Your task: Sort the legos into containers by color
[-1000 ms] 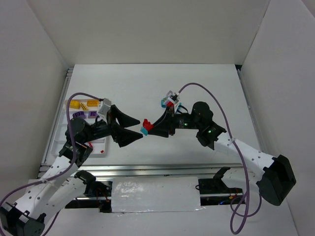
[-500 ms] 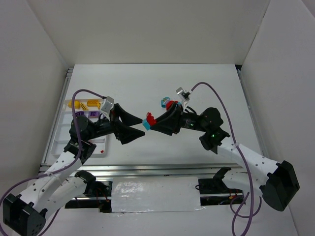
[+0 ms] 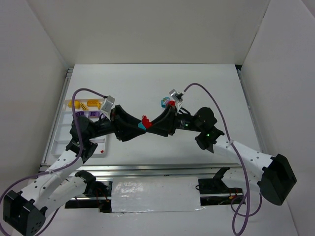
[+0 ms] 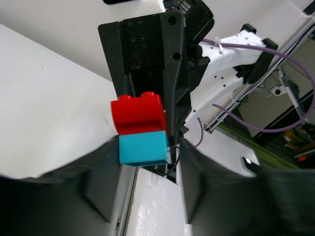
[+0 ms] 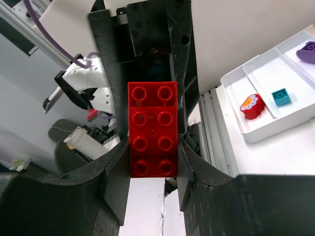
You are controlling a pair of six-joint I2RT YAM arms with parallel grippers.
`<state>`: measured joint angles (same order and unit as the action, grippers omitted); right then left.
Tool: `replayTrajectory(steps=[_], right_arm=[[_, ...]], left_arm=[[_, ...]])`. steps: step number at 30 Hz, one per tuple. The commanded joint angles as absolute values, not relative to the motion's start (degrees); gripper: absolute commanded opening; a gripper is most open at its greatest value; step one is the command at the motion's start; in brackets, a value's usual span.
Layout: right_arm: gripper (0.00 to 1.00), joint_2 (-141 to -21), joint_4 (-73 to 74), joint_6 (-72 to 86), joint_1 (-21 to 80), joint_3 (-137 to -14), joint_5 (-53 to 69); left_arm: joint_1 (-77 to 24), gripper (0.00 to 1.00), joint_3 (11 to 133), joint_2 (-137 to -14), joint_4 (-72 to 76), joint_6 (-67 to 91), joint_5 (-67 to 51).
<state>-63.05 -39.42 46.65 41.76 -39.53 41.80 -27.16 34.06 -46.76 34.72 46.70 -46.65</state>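
Above the table's middle my two grippers meet tip to tip. My right gripper [image 3: 147, 123] [image 5: 152, 164] is shut on a long red brick [image 5: 152, 129] [image 4: 138, 114]. A teal brick [image 4: 142, 147] [image 3: 141, 126] is stuck under that brick's end. My left gripper [image 3: 138, 126] [image 4: 146, 153] has its blurred jaws close on both sides of the teal brick. One finger is against it and a thin gap shows at the other. The white tray [image 3: 58, 141] of containers lies at the left, with yellow legos [image 3: 83, 104] and purple legos [image 3: 84, 114] in its far rows.
A teal rounded brick with a printed top [image 3: 165, 102] lies on the table behind the right wrist. In the right wrist view the tray [image 5: 275, 129] holds a red rounded brick [image 5: 252, 106] and a small teal brick [image 5: 281, 96]. Metal rails run along the table's near edge.
My left jaws have swung in from wide open to flank the teal brick. The right gripper has brought the red and teal stack slightly up, between them.
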Motion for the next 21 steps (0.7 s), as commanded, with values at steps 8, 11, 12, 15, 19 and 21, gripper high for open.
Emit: replayTrajectory(steps=[8, 11, 12, 15, 19, 21], right_arm=[[0.00, -62.9, -39.9, 43.0, 42.3, -42.1, 40.8], [0.00, -59.8, -40.2, 41.0, 37.9, -37.2, 38.3], [0.00, -58.9, -43.0, 42.4, 36.1, -36.0, 39.5], [0.00, -58.6, -48.7, 45.8, 28.8, -32.2, 41.7], [0.00, -60.2, -51.1, 47.5, 24.4, -31.1, 43.0], [0.00, -61.6, -47.5, 44.9, 24.2, -32.3, 41.7]], left_arm=[[-27.6, 0.00, 37.8, -47.1, 31.9, 42.6, -46.9], [-27.6, 0.00, 39.6, -44.7, 23.5, 38.7, -43.7], [-27.6, 0.00, 39.8, -44.1, 20.9, 37.6, -42.9], [-27.6, 0.00, 39.7, -42.5, 17.3, 35.3, -39.4], [-27.4, 0.00, 40.1, -42.7, 11.3, 33.2, -35.0], [-27.3, 0.00, 42.4, -44.0, 6.6, 32.4, -24.9]])
